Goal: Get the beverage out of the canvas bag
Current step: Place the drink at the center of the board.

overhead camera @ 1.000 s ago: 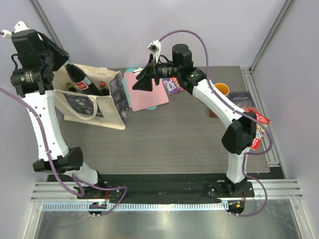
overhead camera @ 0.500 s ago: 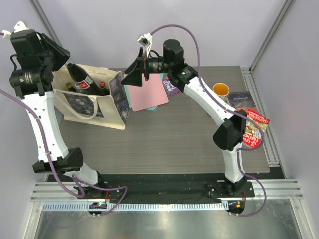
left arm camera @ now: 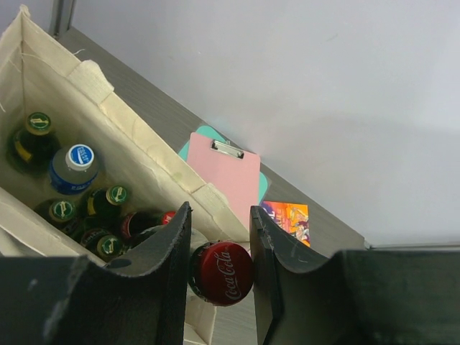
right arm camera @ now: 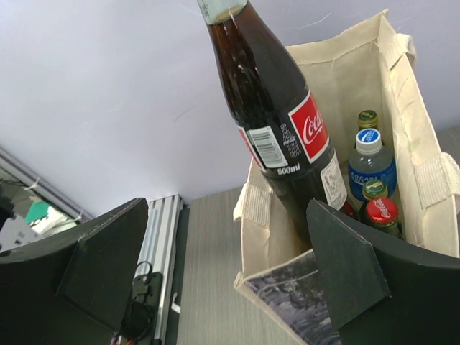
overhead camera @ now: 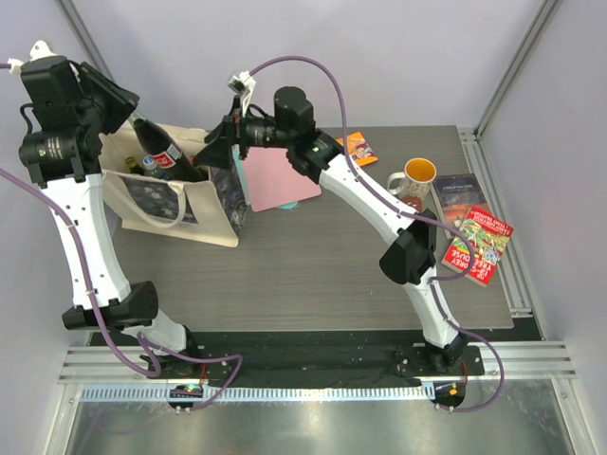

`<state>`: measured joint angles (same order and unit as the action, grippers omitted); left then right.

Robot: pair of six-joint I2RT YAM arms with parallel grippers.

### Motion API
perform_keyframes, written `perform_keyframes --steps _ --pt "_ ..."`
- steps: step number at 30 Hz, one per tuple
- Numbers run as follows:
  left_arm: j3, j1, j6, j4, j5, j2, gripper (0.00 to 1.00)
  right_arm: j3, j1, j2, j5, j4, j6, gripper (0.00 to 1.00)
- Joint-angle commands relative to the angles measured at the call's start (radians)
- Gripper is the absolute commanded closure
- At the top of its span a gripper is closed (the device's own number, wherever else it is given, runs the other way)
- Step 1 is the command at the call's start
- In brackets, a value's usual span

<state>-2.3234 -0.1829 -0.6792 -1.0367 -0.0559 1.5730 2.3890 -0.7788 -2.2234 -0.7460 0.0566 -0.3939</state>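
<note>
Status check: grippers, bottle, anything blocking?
Left gripper shut on cola bottle at cap; bottle tilted, base inside canvas bag. Right gripper open, facing the bottle at bag's end. Other bottles crowd its base.

L gripper [overhead camera: 131,112] clamps cola bottle [overhead camera: 159,150] by neck; bottle tilted, base inside bag [overhead camera: 175,207]. R gripper [overhead camera: 213,154] spread wide at bag's R edge. Clipboard [overhead camera: 283,178] just R of bag.

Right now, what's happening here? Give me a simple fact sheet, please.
Left claw: shut on the cola bottle, at its red cap
Bottle position: tilted, neck up, base inside the canvas bag
Right claw: open, beside the bag's mouth, holding nothing
Bag contents: several smaller bottles
Table: pink clipboard, mug, books
</note>
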Motion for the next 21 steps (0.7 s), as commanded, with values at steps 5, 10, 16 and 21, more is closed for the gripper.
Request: perform_keyframes --steps 5,10,16,21 --pt "-0.068 0.008 -0.098 0.302 -0.079 -0.087 1.0 0.122 -0.045 -0.03 0.189 -0.021 0.119 0.02" --pt "-0.053 0.013 -0.1 0.305 -0.087 -0.093 1.0 0.142 -0.065 -0.067 0.276 -0.026 0.188 0.02" --pt "-0.01 0.014 -0.094 0.305 -0.09 -0.108 1.0 0.154 -0.109 -0.113 0.336 -0.052 0.24 0.0" --pt "0.019 0.017 -0.094 0.305 -0.101 -0.117 1.0 0.188 -0.146 -0.157 0.415 -0.11 0.273 0.0"
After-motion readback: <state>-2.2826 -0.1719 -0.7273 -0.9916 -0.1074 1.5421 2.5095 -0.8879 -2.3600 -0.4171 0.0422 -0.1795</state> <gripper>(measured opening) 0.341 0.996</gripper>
